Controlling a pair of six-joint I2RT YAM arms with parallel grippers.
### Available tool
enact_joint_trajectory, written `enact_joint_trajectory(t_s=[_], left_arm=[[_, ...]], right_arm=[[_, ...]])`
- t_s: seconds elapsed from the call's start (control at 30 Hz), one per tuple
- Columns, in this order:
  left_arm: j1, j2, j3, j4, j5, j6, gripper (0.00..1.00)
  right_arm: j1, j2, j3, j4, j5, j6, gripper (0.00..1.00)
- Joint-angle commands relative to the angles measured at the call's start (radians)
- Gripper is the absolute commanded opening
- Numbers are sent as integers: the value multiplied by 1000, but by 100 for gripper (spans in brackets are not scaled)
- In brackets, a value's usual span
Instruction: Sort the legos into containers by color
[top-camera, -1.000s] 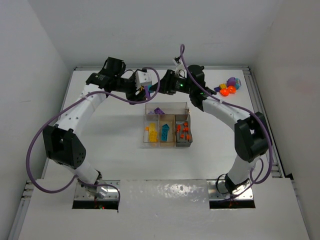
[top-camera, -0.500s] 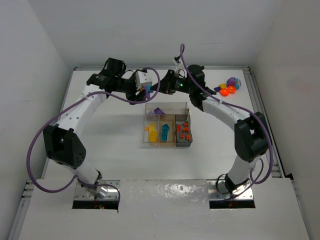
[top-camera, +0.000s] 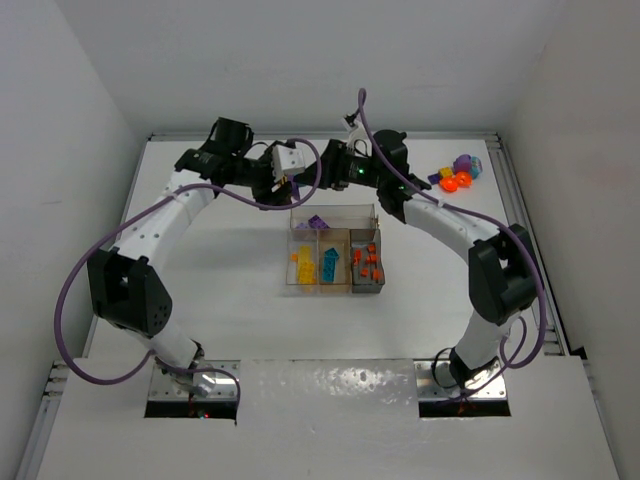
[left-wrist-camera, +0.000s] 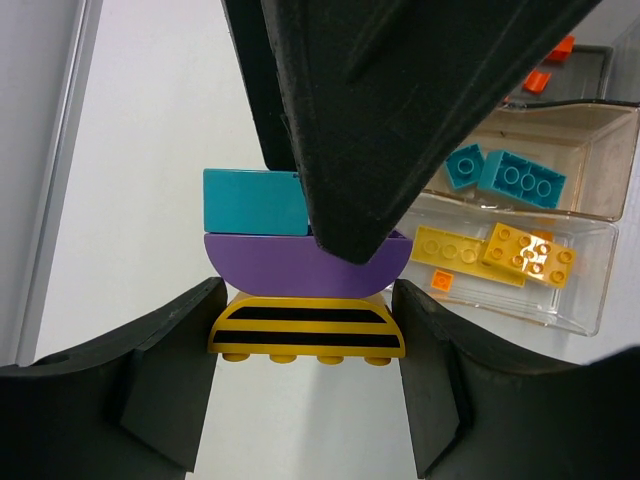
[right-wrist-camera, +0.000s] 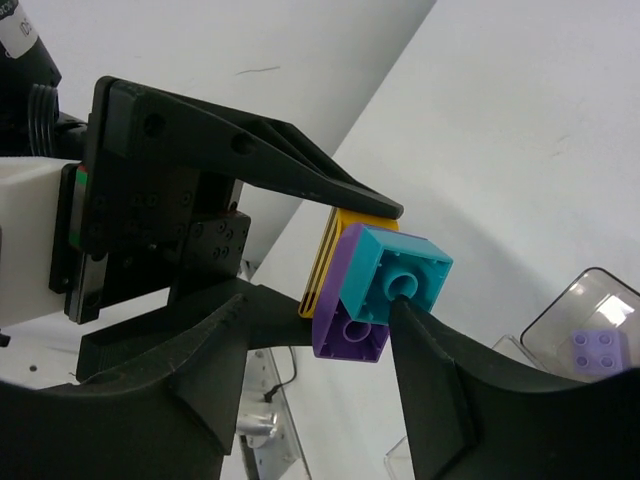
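A stack of three legos hangs in the air behind the tray: a yellow black-striped brick (left-wrist-camera: 306, 327), a purple one (left-wrist-camera: 270, 265) and a teal one (left-wrist-camera: 250, 200). My left gripper (left-wrist-camera: 308, 300) is shut on the yellow striped brick, one finger at each end. My right gripper (right-wrist-camera: 320, 305) stands open around the stack, and its right finger (right-wrist-camera: 440, 380) touches the underside of the teal brick (right-wrist-camera: 385, 265). From above, both grippers meet at the stack (top-camera: 297, 181). The containers are compartments of one clear tray (top-camera: 333, 207) holding sorted purple, yellow, teal and orange bricks.
A clump of loose legos (top-camera: 460, 172), purple, orange and blue, lies at the back right near the table's raised rim. The tray sits mid-table just in front of both grippers. White walls enclose the table on three sides.
The right gripper has edged slightly left against the stack, and its jaws now stand apart. The left gripper keeps its hold and has barely moved.
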Motion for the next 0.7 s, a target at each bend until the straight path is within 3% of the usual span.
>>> enact_joint_trajectory(t_s=[0.0,0.2,0.67], left_arm=[[-19,-37,6,46,31,42,0],[-19,-43,1,47,11,64,0],[-19,-78,-37,64,25,67,0]], right_arm=[[7,-13,51,-19,-5,-21,58],[4,-20,82,-140,37,-98,59],[-16,-10,91,-133,41,-97,63]])
